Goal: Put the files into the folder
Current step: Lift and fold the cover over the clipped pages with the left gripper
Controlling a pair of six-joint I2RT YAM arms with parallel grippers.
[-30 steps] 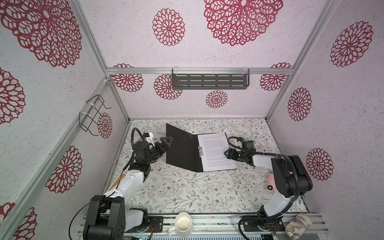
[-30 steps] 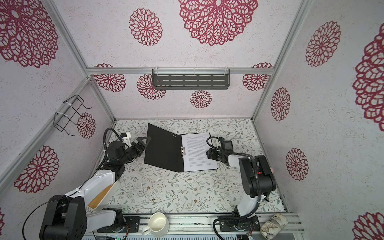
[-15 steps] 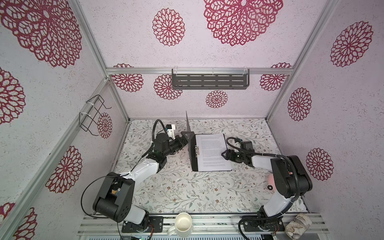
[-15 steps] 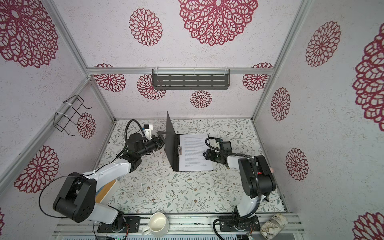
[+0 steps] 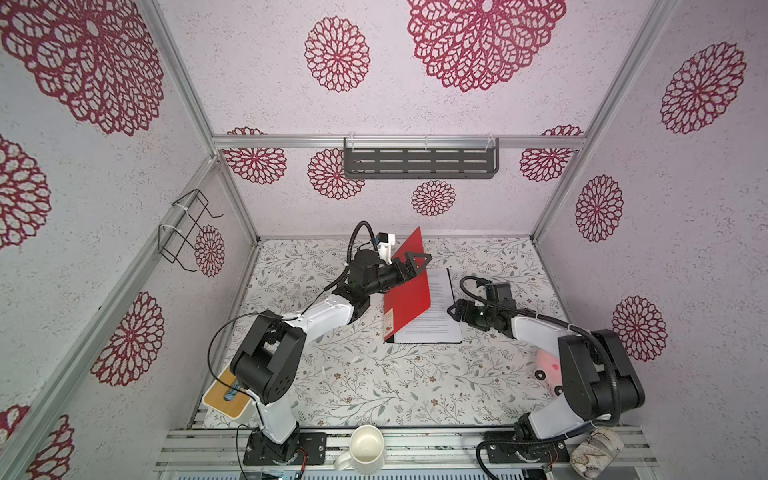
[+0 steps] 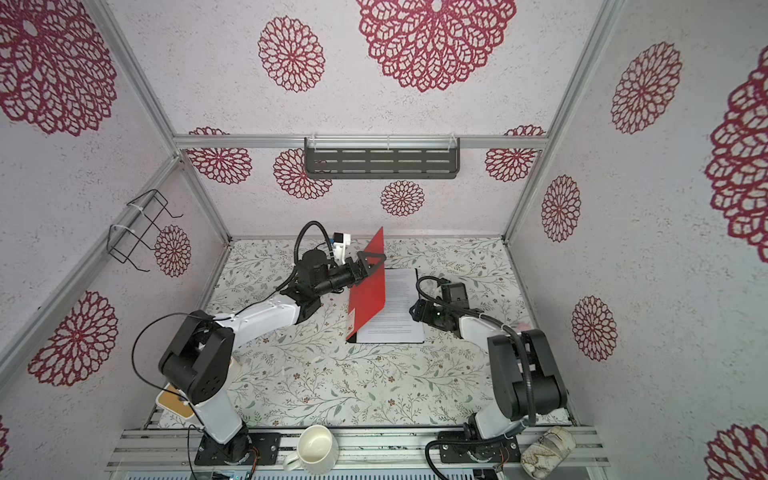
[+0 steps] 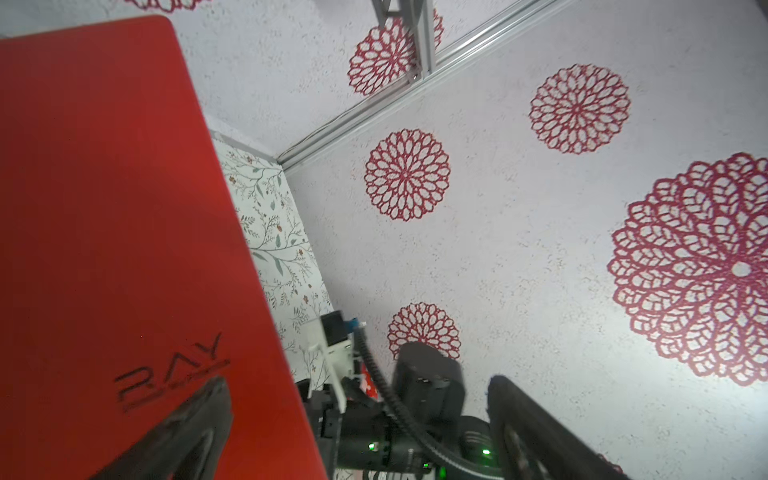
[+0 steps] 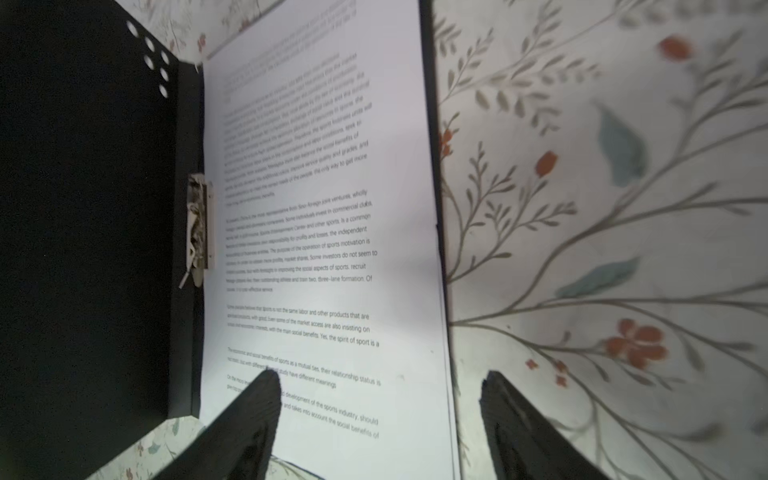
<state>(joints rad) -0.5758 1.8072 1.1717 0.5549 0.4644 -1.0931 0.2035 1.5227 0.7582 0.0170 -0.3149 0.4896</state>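
The folder's red cover (image 5: 409,291) (image 6: 369,297) stands raised and leans to the right over the files (image 5: 442,309) (image 6: 399,309), which lie on its black back half. My left gripper (image 5: 415,262) (image 6: 371,259) is open against the cover's outer face; in the left wrist view one finger (image 7: 195,424) rests on the red surface (image 7: 124,208). My right gripper (image 5: 453,311) (image 6: 415,311) is open at the files' right edge. In the right wrist view it (image 8: 380,374) straddles the edge of the printed sheet (image 8: 316,208), beside the black inside (image 8: 83,208) and metal clip (image 8: 199,224).
A white mug (image 5: 365,449) and a patterned cup (image 5: 594,451) sit on the front rail. A wood-topped box (image 5: 226,395) lies front left and a pink object (image 5: 548,365) lies behind the right arm. A shelf (image 5: 419,162) and a wire rack (image 5: 187,228) hang on the walls.
The left gripper has swung the cover from slanting half-raised on the left, through upright, to leaning over the files. The right gripper stayed at the files' edge and opened a little wider.
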